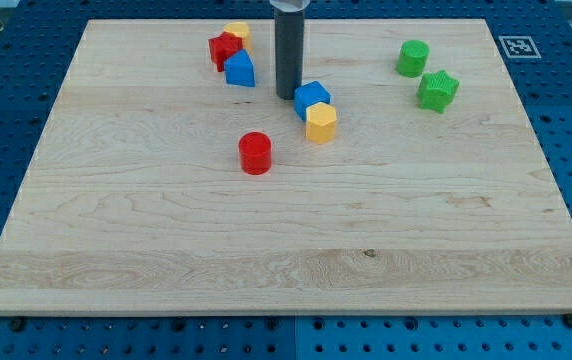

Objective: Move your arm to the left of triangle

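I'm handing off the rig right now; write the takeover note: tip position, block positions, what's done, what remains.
My tip is down on the board, just to the view's left of the blue block that touches the yellow block.
The blue triangle-like block sits to the view's left of the tip, clustered with a red block and a yellow block.
Done: nothing yet; the tip is on the triangle's right.
Left: bring the tip round to the triangle's left side without nudging the cluster.
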Action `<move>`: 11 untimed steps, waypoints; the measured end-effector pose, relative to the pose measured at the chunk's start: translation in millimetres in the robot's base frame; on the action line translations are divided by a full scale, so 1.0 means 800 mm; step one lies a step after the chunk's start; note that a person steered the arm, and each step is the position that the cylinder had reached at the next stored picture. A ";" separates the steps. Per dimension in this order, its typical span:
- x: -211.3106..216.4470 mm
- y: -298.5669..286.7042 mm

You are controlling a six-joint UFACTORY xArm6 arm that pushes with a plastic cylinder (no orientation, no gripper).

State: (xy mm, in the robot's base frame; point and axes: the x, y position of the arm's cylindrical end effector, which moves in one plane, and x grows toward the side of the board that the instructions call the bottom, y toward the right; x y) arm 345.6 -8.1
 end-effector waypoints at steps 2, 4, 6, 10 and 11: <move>0.021 0.134; 0.040 0.168; 0.000 0.040; -0.034 -0.133; -0.047 -0.070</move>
